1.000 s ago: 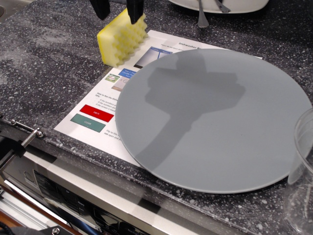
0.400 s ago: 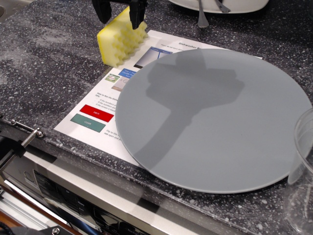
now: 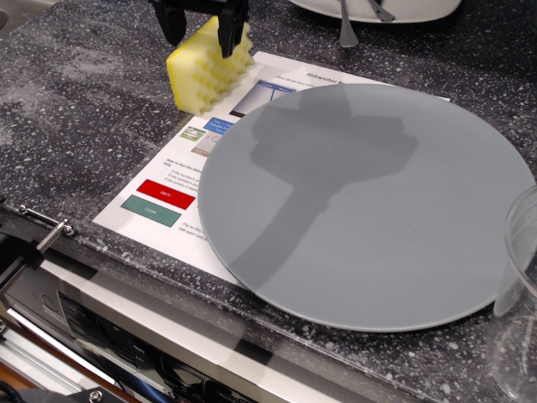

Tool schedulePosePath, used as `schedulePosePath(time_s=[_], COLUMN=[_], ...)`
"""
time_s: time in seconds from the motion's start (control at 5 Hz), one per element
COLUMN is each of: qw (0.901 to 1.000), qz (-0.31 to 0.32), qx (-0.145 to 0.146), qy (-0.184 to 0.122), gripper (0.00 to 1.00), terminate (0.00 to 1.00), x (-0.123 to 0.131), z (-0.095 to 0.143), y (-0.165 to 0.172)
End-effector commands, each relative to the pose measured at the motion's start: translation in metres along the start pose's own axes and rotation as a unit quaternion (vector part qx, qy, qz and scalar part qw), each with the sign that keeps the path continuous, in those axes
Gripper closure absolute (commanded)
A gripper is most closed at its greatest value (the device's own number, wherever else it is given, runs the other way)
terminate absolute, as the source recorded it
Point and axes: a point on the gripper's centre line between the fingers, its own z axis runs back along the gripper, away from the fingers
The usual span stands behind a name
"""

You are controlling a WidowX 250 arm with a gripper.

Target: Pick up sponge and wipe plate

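The yellow sponge (image 3: 204, 80) stands on the dark speckled counter at the upper left, its ridged face turned towards the plate. The large grey plate (image 3: 369, 210) lies flat to its right, partly on a printed sheet, with the arm's shadow across it. My gripper (image 3: 200, 44) comes in from the top edge, open. Its two black fingers (image 3: 227, 34) straddle the far top end of the sponge, one on each side. I cannot tell whether they touch it. The rest of the arm is out of view.
A printed paper sheet (image 3: 168, 197) lies under the plate's left edge. A white dish (image 3: 394, 10) with utensils (image 3: 346, 32) is at the top. A clear plastic cup (image 3: 518, 294) stands at the right edge. The counter's front edge with a metal clamp (image 3: 46, 228) runs along the lower left.
My gripper has come lower, and more of its body shows above the sponge. The fingers now reach further down around the sponge's far end. The sponge and plate have not moved.
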Motion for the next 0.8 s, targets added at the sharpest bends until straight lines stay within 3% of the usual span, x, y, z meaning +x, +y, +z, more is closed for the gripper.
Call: schedulePosePath(time_s=[0.0, 0.2, 0.4, 0.6], qw=[0.9993, 0.9993, 0.9991, 0.9991], qz=[0.01, 0.025, 0.037, 0.04], qx=[0.033, 0.028, 0.019, -0.015], qy=[-0.017, -0.006, -0.008, 0.0], gripper=[0.0, 1.0, 1.0, 1.0], terminate=[0.0, 0.0, 0.0, 0.0], x=[0.005, 0.011, 0.014, 0.007], z=[-0.003, -0.004, 0.005, 0.034], y=[0.002, 0.0, -0.002, -0.016])
